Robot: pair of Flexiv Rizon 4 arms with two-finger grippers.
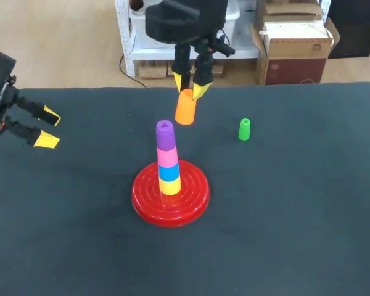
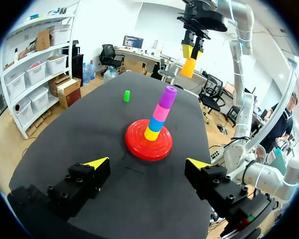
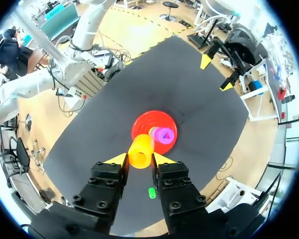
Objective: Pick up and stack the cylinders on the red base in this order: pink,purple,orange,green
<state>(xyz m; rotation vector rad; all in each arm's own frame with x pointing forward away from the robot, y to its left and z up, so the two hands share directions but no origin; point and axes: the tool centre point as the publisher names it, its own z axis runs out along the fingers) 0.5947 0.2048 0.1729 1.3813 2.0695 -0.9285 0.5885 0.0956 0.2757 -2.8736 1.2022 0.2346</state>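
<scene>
My right end effector (image 1: 189, 86) is clamped on the orange plastic cylinder (image 1: 185, 108), one yellow-tipped finger on either side near its upper end. The cylinder hangs in the air with its long axis close to upright, perhaps tipped a little. The target is the small purple cylinder (image 1: 164, 135) that tops the column on the round red ridged base (image 1: 145, 206). Under it sit a pink cylinder (image 1: 168, 157), a blue cylinder (image 1: 169, 172) and a yellow cylinder (image 1: 170, 186). In the head view the purple top lies at about 7 o'clock from the orange cylinder and near it. In the left wrist view the orange one hangs clearly higher than the column and beyond it. In the right wrist view the purple top shows just ahead of the held cylinder and a little to one side, so I judge the two axes are not yet in line. The next move turns on closing that sideways gap before I lower. The right arm is the one to do it. My left end effector (image 1: 49, 127) is out at 9 o'clock of the base, well apart from it, with its fingers spread and nothing between them. The little green cylinder (image 1: 245, 129) stands upright on the dark tabletop (image 1: 296, 216) at about 2 o'clock from the base, waiting its turn.
</scene>
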